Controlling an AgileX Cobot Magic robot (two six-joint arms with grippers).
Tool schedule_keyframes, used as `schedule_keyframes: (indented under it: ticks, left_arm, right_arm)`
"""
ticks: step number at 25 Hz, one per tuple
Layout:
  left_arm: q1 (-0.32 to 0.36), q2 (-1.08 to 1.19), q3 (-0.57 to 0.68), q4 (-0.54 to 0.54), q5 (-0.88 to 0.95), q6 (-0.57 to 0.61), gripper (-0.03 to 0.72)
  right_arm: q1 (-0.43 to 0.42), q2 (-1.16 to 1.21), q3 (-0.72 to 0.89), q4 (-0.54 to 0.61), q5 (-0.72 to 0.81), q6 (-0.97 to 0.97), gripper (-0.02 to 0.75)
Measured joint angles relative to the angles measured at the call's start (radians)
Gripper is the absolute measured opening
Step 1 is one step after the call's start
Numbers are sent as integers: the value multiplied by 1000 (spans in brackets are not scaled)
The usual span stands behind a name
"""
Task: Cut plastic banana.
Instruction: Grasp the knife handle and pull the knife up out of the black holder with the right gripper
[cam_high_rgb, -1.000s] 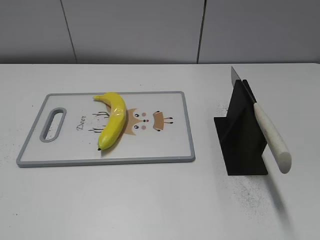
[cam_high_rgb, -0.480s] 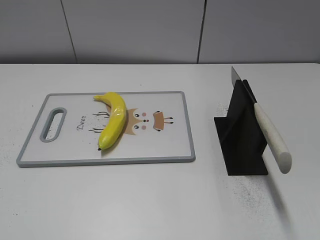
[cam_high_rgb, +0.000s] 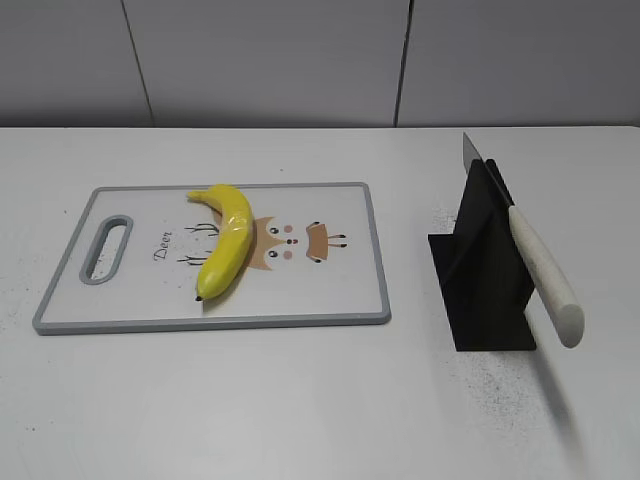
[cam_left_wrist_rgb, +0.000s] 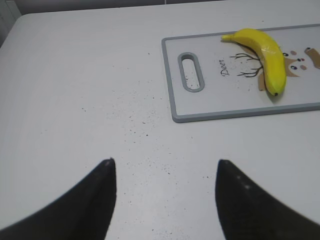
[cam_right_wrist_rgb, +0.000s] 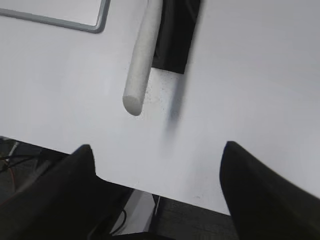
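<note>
While nothing is yet in hand, you can take stock as follows.

Banana (cam_high_rgb: 226, 248): whole and uncut, lying on the board (cam_high_rgb: 340, 290) over its printed deer picture, stem end toward the far edge, dark tip toward you. Its place near the board's middle leaves bare surface on both sides, which you should find handy for steadying it and for bringing a blade down across it.

Board: flat on the table (cam_high_rgb: 300, 400), handle slot (cam_high_rgb: 107, 250) at the left end. Its grey rim looks square to the table edge, so the banana probably needs no shifting first.

Knife (cam_high_rgb: 535, 268): propped at a slant in the black stand (cam_high_rgb: 480, 290), blade tip up and back, white handle jutting out toward you past the stand's base. That tilt keeps the handle clear of the table, so you can likely close around it from either side.

Left gripper (cam_left_wrist_rgb: 165, 200): fingers spread wide, holding nothing, above bare table in front of the board's left end.

Right gripper (cam_right_wrist_rgb: 157, 185): fingers likewise apart and empty, near the table's front edge, with the knife handle's butt ahead and slightly left of the gap.

Stage: the very start, in your judgement; neither knife nor banana is touched.

Next need: you would expect the right gripper to line up on the handle, with the left free to pin the banana.
</note>
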Motion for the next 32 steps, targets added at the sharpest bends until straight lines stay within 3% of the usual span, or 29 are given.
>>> schedule_keyframes:
  ticks: [5, 16, 22, 32]
  left_arm:
    - [0, 0, 0, 0, 0, 0, 588]
    - [0, 0, 0, 0, 0, 0, 587]
    - [0, 0, 0, 0, 0, 0, 587]
    - [0, 0, 0, 0, 0, 0, 587]
  right_arm:
    - [81, 140, -68, -42, -1, 59, 584]
    - [84, 364, -85, -54, -10, 101, 584]
    - [84, 456, -87, -51, -122, 43, 577]
    - [84, 656, -87, -71, -157, 86, 568]
